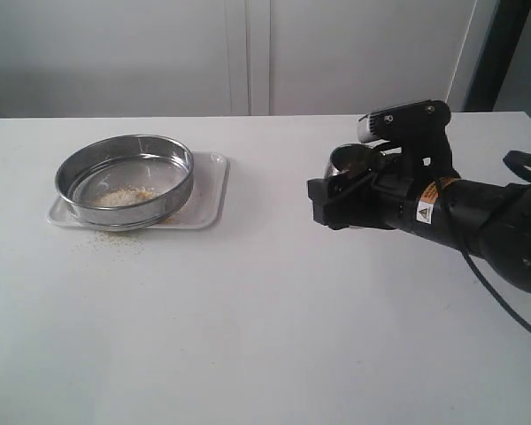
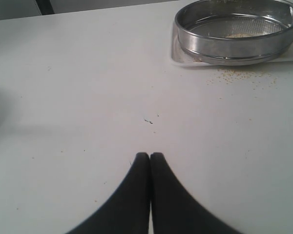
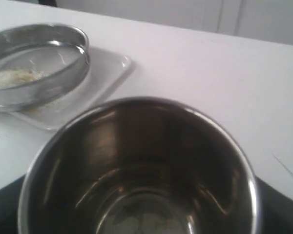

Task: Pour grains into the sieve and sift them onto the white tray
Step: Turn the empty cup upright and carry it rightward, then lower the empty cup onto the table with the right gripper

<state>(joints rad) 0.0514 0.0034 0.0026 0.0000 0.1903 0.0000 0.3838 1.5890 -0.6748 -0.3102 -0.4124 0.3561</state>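
Note:
The sieve [image 1: 124, 180] stands on the white tray [image 1: 209, 195] at the left of the table. A small pile of the grains [image 1: 124, 197] lies on its mesh. The wrist views show the same sieve [image 2: 234, 34] [image 3: 36, 61], tray [image 2: 177, 54] [image 3: 105, 73] and grains [image 3: 10, 78]. My right gripper [image 1: 341, 181] is well right of the tray and is shut on a small steel cup [image 1: 350, 159]. The cup [image 3: 136, 165] fills the right wrist view, upright, its inside dark and nearly bare. My left gripper [image 2: 150, 157] is shut on nothing, over bare table short of the sieve.
Loose grains are scattered on the table in front of the tray [image 1: 115, 239] [image 2: 244, 75]. A black cable [image 1: 504, 292] trails from the right arm. A white wall runs behind the table's far edge.

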